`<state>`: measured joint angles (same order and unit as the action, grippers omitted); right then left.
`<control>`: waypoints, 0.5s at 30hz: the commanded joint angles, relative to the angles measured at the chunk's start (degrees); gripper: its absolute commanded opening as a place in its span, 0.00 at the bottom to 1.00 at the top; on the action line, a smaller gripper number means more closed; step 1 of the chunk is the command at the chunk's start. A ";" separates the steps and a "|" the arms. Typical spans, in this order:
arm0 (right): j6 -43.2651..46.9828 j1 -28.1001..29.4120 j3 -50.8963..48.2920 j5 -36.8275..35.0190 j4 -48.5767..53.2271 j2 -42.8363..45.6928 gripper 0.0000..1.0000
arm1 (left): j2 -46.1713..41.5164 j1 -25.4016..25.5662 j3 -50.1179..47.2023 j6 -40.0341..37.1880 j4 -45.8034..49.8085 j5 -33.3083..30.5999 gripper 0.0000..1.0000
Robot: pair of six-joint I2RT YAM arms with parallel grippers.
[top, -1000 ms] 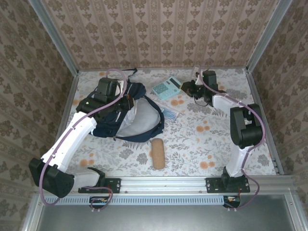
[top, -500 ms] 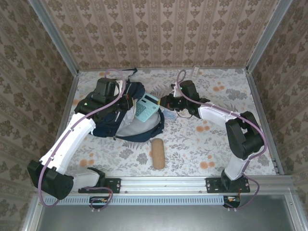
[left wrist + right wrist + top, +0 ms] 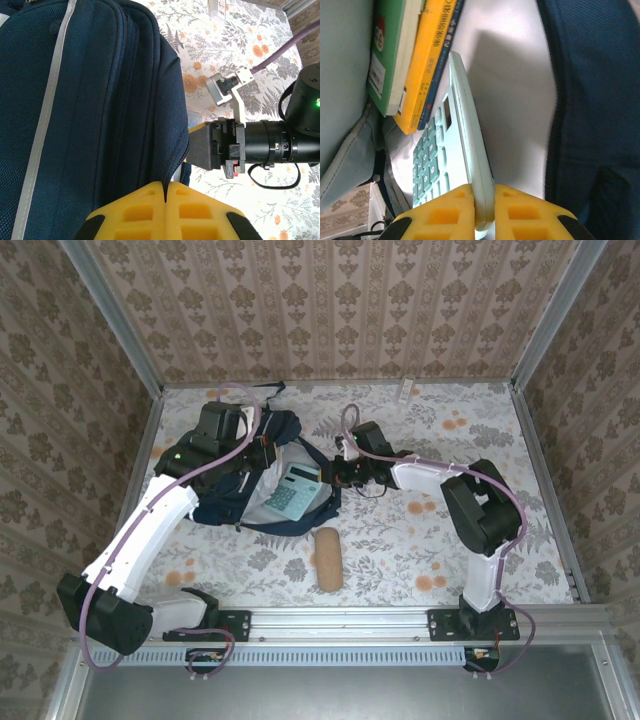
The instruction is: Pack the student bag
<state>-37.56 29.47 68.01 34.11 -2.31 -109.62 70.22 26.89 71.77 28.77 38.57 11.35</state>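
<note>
I am running this from a staged test cell, a lab booth dressed up as a home. Brown damask wallpaper panels (image 3: 330,310) rise beyond my left gripper (image 3: 266,453) and right gripper (image 3: 332,472) and to their outer sides, framed by bare aluminium posts (image 3: 108,315). Beneath both lies a floral table cover (image 3: 420,540). Behind them, a metal rail (image 3: 340,620) holds the bolted arm bases (image 3: 205,618).

The right hand (image 3: 328,475) has swung left from near the counter's far edge, carrying the teal calculator (image 3: 290,492). The calculator now sits inside the open student bag (image 3: 218,510), over its grey lining.
</note>
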 commanded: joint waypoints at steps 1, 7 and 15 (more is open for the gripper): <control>3.78 0.84 5.00 1.15 2.00 -2.67 0.14 | -2.37 -0.37 2.16 0.03 -1.98 0.42 0.00; 4.42 1.46 8.96 -0.41 3.09 -6.56 0.15 | -2.45 -0.35 2.09 0.06 -1.92 0.75 0.00; 2.83 1.47 9.73 -3.03 2.74 -7.81 0.27 | -2.28 -0.41 1.78 0.29 -2.36 1.30 0.00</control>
<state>-34.76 30.65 75.85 33.06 -0.97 -116.40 70.00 26.89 71.77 28.77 38.57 11.40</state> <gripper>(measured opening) 0.267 0.040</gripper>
